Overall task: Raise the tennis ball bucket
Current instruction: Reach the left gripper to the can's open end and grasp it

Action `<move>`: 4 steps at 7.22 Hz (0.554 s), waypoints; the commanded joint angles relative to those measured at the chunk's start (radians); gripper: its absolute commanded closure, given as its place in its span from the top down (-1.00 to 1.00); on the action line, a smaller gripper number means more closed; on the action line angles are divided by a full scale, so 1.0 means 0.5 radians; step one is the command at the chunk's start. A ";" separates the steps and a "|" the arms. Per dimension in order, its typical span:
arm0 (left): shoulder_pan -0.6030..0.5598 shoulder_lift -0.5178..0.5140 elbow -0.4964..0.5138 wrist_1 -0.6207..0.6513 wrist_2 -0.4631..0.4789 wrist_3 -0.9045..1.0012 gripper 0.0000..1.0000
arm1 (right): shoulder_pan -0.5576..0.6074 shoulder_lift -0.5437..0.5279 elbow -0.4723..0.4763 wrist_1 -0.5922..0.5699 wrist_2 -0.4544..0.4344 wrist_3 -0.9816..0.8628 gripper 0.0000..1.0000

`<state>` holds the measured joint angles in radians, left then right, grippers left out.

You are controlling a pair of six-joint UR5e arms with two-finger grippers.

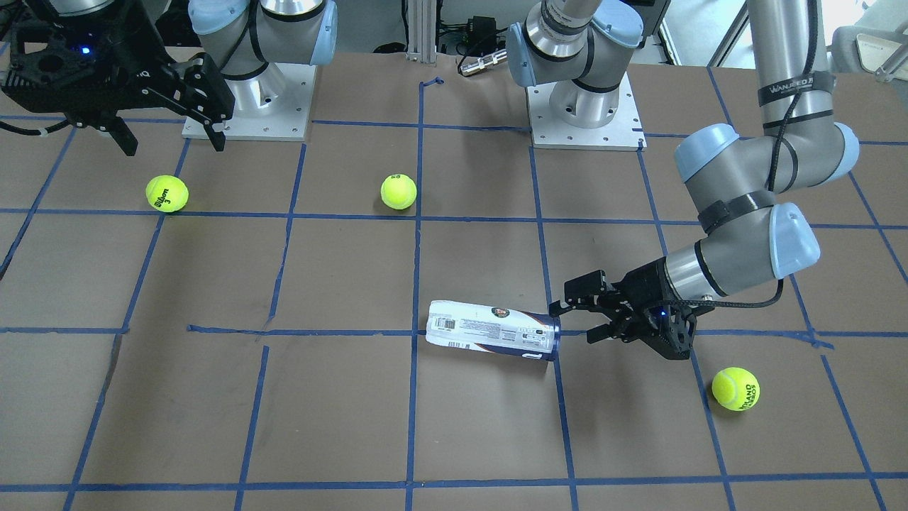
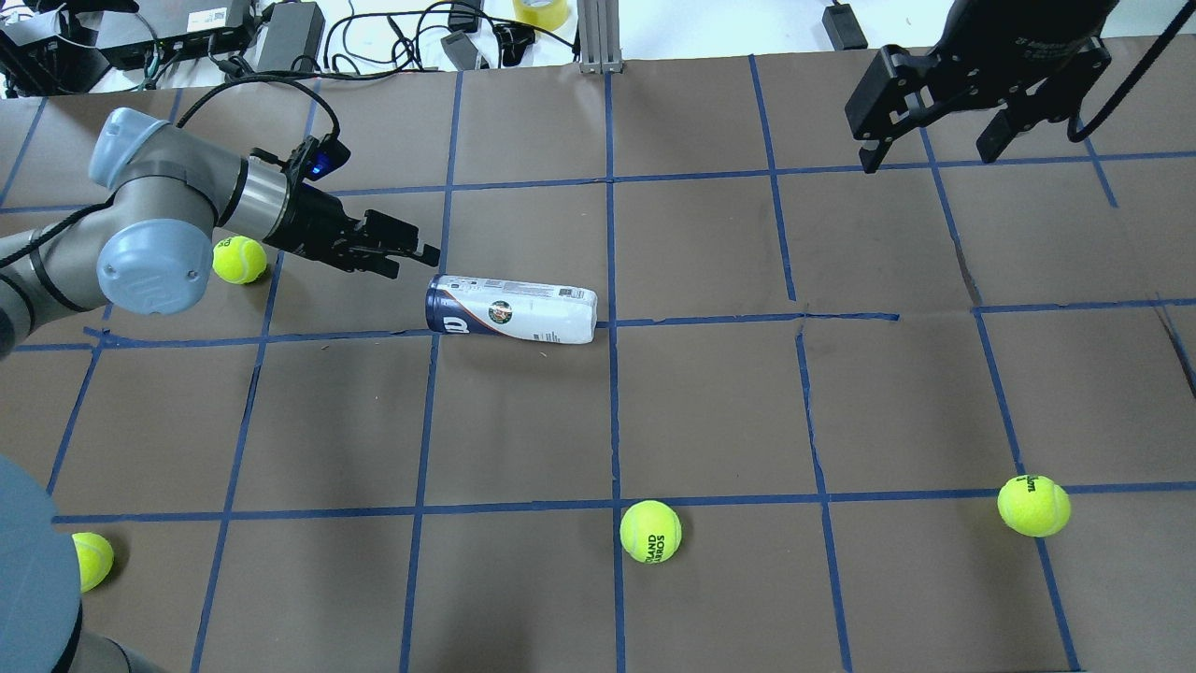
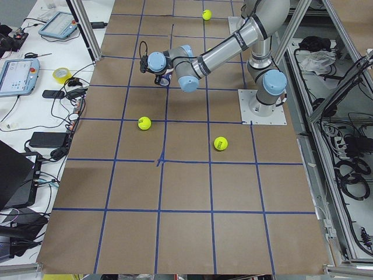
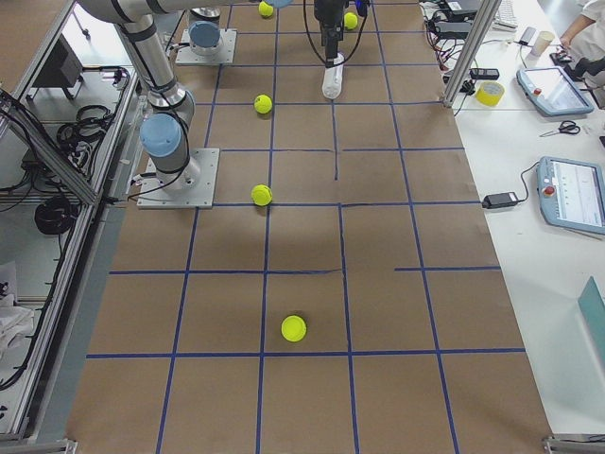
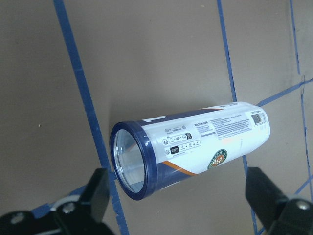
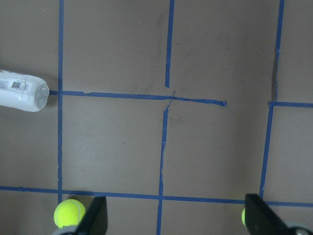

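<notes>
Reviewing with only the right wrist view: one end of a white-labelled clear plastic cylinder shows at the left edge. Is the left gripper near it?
Observer: Yes. The left gripper hangs at the dark blue rim end of that tennis ball bucket, which lies on its side on the brown table.
Operator: Open or shut?
Observer: Open; the left wrist view shows its fingers spread, the rim ahead between them.
Operator: Where is this arm's own?
Observer: The right gripper hangs raised, well away from the bucket.
</notes>
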<state>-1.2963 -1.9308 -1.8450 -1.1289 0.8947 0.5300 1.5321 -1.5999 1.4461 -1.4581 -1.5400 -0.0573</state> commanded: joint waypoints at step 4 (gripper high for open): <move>-0.067 -0.136 -0.052 0.000 -0.059 0.002 1.00 | 0.001 -0.086 0.065 0.005 -0.074 0.262 1.00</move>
<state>-1.3270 -1.9892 -1.8579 -1.1288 0.8665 0.5307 1.5324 -1.6327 1.4725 -1.4576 -1.5700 0.0632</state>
